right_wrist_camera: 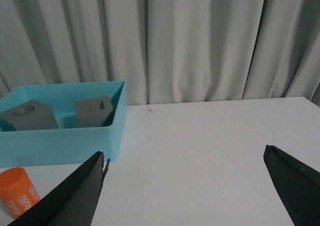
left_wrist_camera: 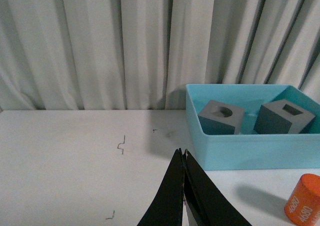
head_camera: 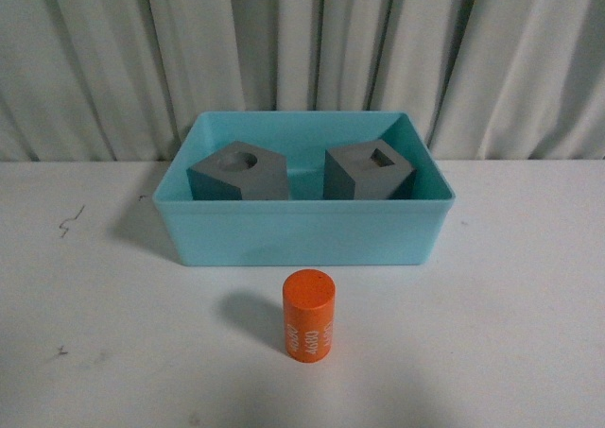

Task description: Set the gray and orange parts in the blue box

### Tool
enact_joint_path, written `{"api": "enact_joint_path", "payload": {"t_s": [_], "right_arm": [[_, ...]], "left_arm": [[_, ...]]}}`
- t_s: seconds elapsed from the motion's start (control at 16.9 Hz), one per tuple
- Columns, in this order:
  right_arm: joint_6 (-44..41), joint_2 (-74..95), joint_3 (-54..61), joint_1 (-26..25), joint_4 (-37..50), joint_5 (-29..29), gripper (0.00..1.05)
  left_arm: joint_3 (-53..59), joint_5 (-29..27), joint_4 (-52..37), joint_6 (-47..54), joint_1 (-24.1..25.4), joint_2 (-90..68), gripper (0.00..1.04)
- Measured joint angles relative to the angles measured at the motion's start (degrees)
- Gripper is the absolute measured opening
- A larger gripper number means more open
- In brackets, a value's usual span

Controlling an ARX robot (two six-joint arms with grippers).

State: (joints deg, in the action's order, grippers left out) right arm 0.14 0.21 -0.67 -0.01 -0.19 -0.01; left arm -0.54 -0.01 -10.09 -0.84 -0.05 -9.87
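Right gripper [right_wrist_camera: 185, 152] wide | left gripper [left_wrist_camera: 182, 153] pinched together | orange cylinder [head_camera: 309, 315] upright, roughly midway between arms, outside blue box [head_camera: 298, 231]

smooth plastic with a soft sheen on the blue box [head_camera: 302, 231]. inside the box, matt gray on the round-recess cube [head_camera: 241, 178] and the square-recess cube [head_camera: 367, 175], possibly plastic. in front of the box, satin orange cylinder [head_camera: 309, 316]. under the box, matt white table [head_camera: 510, 333], lightly scuffed. behind the box, pleated cloth curtain [head_camera: 312, 41].

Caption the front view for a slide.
Gray round-holed cube and gray square-holed cube sit in the blue box; orange cylinder stands on the table in front.
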Motion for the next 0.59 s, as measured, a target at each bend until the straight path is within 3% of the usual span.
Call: {"api": "enact_joint_path", "payload": {"t_s": [0.12, 0.41, 0.47, 0.59], "right_arm": [[0.00, 0.00, 0.00, 0.00, -0.02, 0.02, 0.98], [0.02, 0.00, 0.00, 0.00, 0.00, 0.00, 0.98], [0.02, 0.00, 0.00, 0.00, 0.00, 0.00, 0.98], [0.02, 0.00, 0.00, 0.00, 0.00, 0.00, 0.98]], "left_arm": [[-0.04, -0.04, 10.82, 0.00, 0.00, 8.52, 0.02], [-0.04, 0.00, 10.32, 0.02, 0.00, 9.64, 0.02], [-0.04, -0.02, 10.29, 0.00, 0.00, 9.64, 0.34], [-0.04, 0.00, 10.29, 0.00, 0.00, 9.64, 0.59]]}}
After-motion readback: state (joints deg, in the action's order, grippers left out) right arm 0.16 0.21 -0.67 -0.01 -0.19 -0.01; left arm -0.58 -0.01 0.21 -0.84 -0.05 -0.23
